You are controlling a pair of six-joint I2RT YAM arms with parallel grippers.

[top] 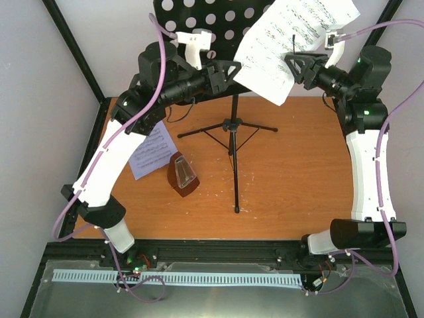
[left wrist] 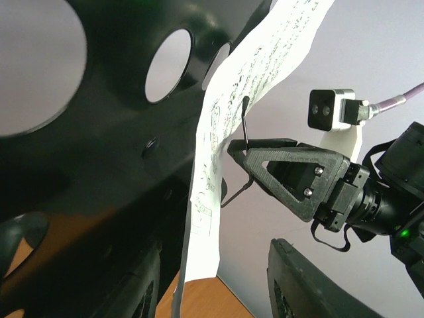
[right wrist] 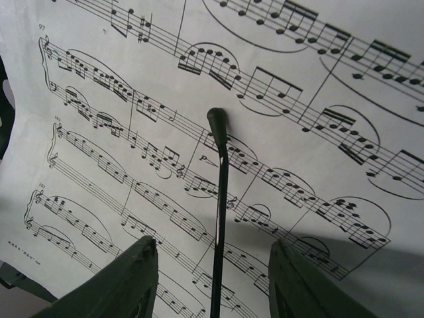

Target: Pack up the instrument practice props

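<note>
Top view: stand (top: 233, 142) upright at mid-desk (top: 298, 185), tripod legs spread, one long leg running toward 6 o'clock. Its holed panel (top: 199, 16) sat at 12 o'clock of the view. A sheet (top: 285, 46) leaned on the panel's 3 o'clock side, tilted, with its lower corner hanging past the panel edge. Metronome (top: 183, 174) stood on the desk at 8 o'clock of the tripod hub, near the long leg but apart from it. A loose page (top: 154, 149) lay flat at 10 o'clock of the metronome. Whether the two touched could not be told, and the left arm covered part of the page. Left hand (top: 232, 71) was up high at the panel's lower edge, at 9 o'clock of the sheet. In the left wrist view its fingers (left wrist: 142, 291) were spread wide and held nothing, with the panel edge and the bottom of the sheet (left wrist: 212, 199) in line between them. Right hand (top: 291, 66) was up high at 3 o'clock of the sheet, pointing toward 9 o'clock at it. In the right wrist view its fingers (right wrist: 129, 278) were wide apart with nothing gripped. A thin black wire (right wrist: 218, 199) stood between them over the printed sheet (right wrist: 298, 99), its rounded tip on the paper. The left wrist view showed the same wire (left wrist: 245, 126) against the sheet face, with the right hand (left wrist: 242, 156) at the wire's bend. Contact there could not be told.
</note>
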